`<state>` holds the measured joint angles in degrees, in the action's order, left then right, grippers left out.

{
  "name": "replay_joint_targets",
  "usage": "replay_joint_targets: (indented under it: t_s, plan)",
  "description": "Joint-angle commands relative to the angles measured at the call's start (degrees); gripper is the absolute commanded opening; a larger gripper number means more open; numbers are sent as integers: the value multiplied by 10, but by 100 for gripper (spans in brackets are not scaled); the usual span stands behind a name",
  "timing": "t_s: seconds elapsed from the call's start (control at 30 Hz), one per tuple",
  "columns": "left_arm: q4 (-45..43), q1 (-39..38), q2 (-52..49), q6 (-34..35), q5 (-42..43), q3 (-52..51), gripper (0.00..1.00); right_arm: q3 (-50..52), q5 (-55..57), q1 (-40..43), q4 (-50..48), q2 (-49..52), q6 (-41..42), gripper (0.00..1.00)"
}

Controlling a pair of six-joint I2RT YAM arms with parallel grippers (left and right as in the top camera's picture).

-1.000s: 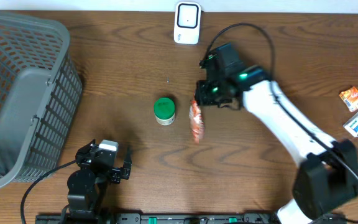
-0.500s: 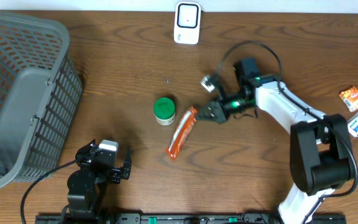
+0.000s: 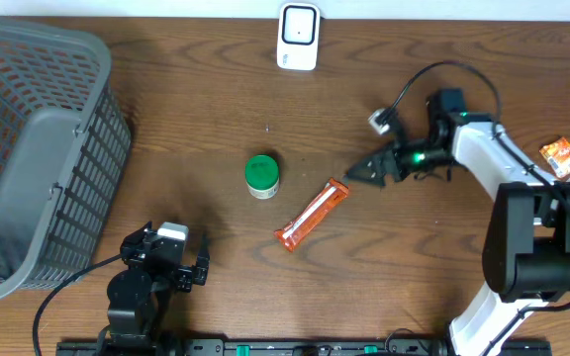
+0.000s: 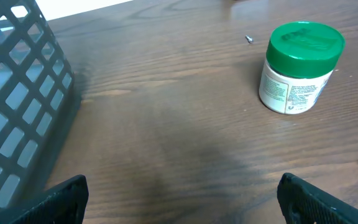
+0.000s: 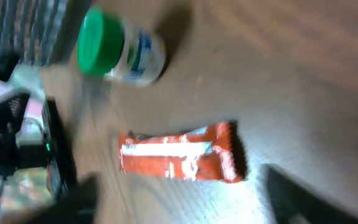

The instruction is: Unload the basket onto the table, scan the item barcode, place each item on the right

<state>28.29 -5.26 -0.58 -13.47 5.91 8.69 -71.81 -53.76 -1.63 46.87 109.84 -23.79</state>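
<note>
1. Desk: carries all items. A grey basket fills the left of the overhead frame.

2. Right arm: it reaches in from the right edge toward the centre. One second ago it stood higher in the frame, just below the white scanner, gripping the snack bar. It has since swung to the right and away from the scanner.

3. Left arm: parked at the lower left, unchanged. The left claw stands wide, with nothing between its fingers.

4. Jar: green lid, upright, centre of the frame, not moved.

5. Snack bar: the task's item. It now lies flat and slanted on the desk at the lower centre, near the jar and down to its right. It is well apart from the scanner.

6. Right claw: its fingers stand parted and hold nothing. It sits near the bar's upper right end, apart from it.

7. Meaning for the task: the bar has been released. This is probably a put-down after presentation to the scanner. Whether the barcode registered cannot be told. The bar is again the likely next item.
</note>
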Motion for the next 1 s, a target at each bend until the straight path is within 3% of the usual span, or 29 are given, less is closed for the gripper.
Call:
replay_joint_targets:
  t_s: [0.0,0.1,0.27,0.5,0.73,0.97]
  plan:
    - [8,2,3,5,5,-7,98,-33,-6,1,6,-23,125,1]
    - [8,2,3,5,5,-7,98,-33,-30,-19,21,-27,189,1]
    - [8,2,3,5,5,-7,98,-17,-81,-92,76,-27,138,1]
    - [8,2,3,5,5,-7,98,9,-78,-193,57,-27,134,1]
    - [8,2,3,5,5,-7,98,61,-64,-225,-11,-2,165,1]
    - [8,2,3,5,5,-7,98,87,-48,-233,-131,90,258,1]
